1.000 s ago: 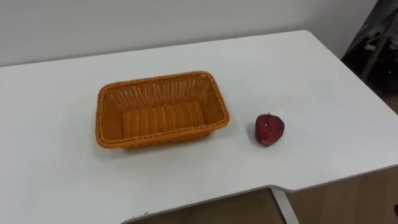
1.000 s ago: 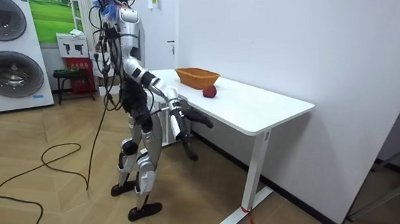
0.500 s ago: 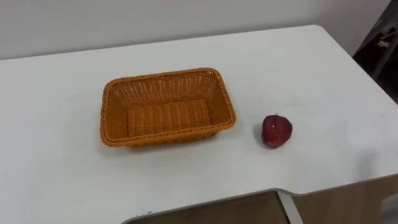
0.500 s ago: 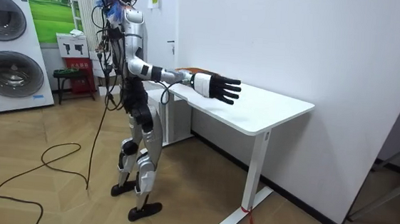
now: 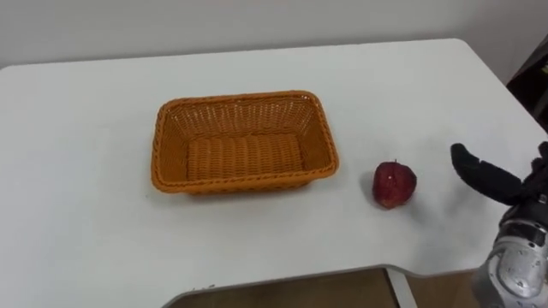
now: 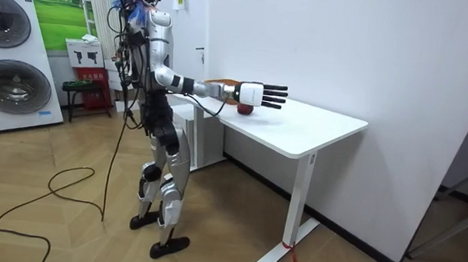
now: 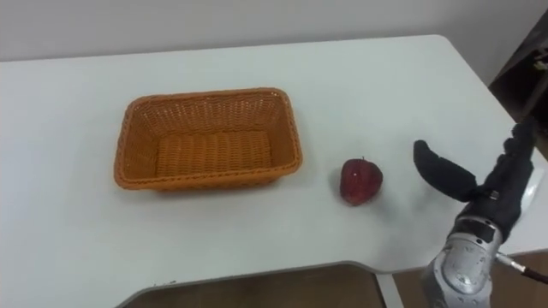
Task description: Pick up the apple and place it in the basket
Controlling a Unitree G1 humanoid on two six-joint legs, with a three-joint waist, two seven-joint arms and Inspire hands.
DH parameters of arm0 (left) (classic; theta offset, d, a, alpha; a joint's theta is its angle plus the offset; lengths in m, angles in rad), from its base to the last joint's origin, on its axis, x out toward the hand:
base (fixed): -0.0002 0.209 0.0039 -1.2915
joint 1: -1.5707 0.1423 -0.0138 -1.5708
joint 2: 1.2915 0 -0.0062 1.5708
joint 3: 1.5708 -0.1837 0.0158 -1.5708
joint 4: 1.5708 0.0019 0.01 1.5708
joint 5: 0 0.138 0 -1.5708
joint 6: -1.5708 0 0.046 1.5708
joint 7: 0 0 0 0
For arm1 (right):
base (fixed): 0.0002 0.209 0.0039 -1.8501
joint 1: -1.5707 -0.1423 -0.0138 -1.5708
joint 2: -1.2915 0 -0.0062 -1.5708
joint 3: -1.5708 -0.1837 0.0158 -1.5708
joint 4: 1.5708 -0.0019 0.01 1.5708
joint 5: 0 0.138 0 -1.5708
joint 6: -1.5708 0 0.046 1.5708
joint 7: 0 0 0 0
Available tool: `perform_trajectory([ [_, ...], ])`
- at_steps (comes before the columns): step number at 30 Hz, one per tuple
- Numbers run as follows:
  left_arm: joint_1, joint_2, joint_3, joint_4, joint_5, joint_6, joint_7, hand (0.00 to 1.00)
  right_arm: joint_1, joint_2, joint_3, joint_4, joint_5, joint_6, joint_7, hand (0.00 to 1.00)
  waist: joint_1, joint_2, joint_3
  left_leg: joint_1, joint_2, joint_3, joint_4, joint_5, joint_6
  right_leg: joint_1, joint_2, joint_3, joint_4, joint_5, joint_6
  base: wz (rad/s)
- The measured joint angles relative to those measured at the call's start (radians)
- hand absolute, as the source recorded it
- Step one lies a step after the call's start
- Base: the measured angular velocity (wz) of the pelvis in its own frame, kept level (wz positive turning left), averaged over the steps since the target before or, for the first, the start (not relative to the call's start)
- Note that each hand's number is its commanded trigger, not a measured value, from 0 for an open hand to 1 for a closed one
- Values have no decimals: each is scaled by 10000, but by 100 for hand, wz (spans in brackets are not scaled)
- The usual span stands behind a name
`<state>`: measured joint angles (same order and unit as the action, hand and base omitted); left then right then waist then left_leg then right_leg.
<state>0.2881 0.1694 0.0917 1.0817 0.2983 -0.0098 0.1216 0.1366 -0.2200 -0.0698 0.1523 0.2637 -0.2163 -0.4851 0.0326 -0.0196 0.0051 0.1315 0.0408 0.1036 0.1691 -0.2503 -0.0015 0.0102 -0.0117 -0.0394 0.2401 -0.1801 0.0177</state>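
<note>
Apple [image 5: 395,184] sits just to the left of the right hand [image 7: 490,198], untouched; that hand's fingers are spread straight, holding nothing.

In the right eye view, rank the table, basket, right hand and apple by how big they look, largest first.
1. table
2. basket
3. right hand, though being nearer the camera makes it look bigger
4. apple

The rectangular woven wicker basket [image 5: 244,97] is orange throughout, its weave ribbed in fine rows. The round glossy apple [image 5: 394,184] is dark red with a pale highlight. The smooth flat bench [image 5: 86,214] is plain white. The right hand [image 7: 497,198] has black fingers [image 7: 445,180] and a silver-grey wrist.
</note>
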Motion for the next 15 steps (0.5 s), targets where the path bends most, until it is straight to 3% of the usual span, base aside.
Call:
perform_trajectory([
  [8, -6, 68, 9, 6, -6, 1, -209, 0, 7, -193, 545, -84, -1183, 1, 1435, 0, 27, -2, -4, 2, -4, -133, 13, 0, 0, 88, -20, -129, -42, 0, 1, 4],
  [15, -15, 73, -5, 17, -14, -16, -213, 0, -1, -202, 675, -179, -1146, 0, 2057, 0, 21, 9, -23, -1, -4, -210, 21, 0, 0, 122, -25, -178, -44, 0, 1, 2],
])
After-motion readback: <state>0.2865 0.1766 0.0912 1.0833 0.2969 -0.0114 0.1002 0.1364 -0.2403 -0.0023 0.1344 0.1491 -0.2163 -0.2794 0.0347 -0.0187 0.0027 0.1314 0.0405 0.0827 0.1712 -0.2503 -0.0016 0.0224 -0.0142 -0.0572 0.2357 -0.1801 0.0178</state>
